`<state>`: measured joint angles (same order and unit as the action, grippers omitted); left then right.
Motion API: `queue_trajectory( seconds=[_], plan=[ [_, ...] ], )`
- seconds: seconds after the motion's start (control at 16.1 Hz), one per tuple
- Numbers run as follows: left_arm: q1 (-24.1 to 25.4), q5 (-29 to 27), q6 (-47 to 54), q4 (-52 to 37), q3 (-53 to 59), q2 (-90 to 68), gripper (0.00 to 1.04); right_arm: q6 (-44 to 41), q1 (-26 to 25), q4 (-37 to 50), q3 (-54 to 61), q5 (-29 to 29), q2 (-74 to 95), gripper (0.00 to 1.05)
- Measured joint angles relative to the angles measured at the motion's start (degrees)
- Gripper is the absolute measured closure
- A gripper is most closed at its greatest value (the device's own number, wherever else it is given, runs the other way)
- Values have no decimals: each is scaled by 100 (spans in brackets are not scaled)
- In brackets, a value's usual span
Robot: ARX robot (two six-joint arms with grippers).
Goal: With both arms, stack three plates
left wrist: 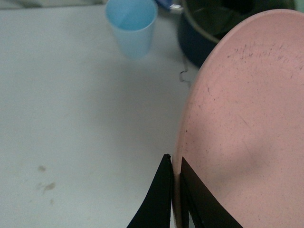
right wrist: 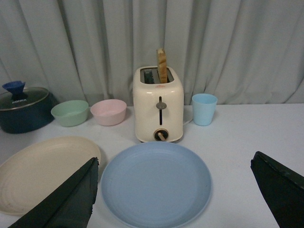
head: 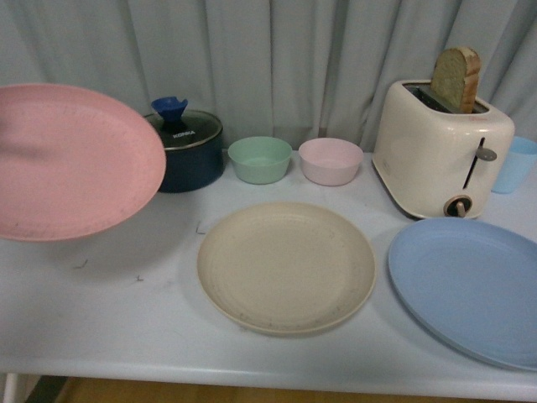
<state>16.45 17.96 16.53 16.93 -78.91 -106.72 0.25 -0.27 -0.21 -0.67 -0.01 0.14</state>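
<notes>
We see the pink plate (head: pixel 71 159) raised off the table (head: pixel 109 336) on the left side of the front view. It is tilted, with its hollow face turned up and toward the camera. Being round, it has no long axis of its own, but here it shows as a broad oval running left to right, and its right edge covers part of the dark blue lidded pot (head: pixel 191 151) behind it. In the left wrist view the left gripper (left wrist: pixel 175 161) is pinched onto the rim of the pink plate (left wrist: pixel 247 118), one black finger (left wrist: pixel 161 199) on each side of the edge. The body of the plate spreads away from the fingertips. The cream plate (head: pixel 285 267) lies flat at the middle of the table, and the blue plate (head: pixel 470 290) lies flat to its right, near it but not touching. In the right wrist view the right gripper (right wrist: pixel 175 159) has its jaws spread wide and holds nothing. The blue plate (right wrist: pixel 156 183) lies between and beyond the two fingers, with the cream plate (right wrist: pixel 42 171) beside one of them. We cannot tell how high this gripper is above the table. Behind the plates are a green bowl (head: pixel 260 159), a pink bowl (head: pixel 330 161) and a cream toaster (head: pixel 440 147) with a slice of bread (head: pixel 457 77) upright in it.
</notes>
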Motion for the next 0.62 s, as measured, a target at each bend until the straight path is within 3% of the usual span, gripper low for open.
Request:
queue_trajectory(
  seconds=[0.19,0.31,0.62],
  plan=[
    [-621,260,-472,-63,323,271,102,0,0,0,0,0,0,6],
    [-1381,131,-787,-450,540,227,102,0,0,0,0,0,0,6],
    [-2127,-28,-1224,-737,544,-409,102,0,0,0,0,0,0,6]
  ],
)
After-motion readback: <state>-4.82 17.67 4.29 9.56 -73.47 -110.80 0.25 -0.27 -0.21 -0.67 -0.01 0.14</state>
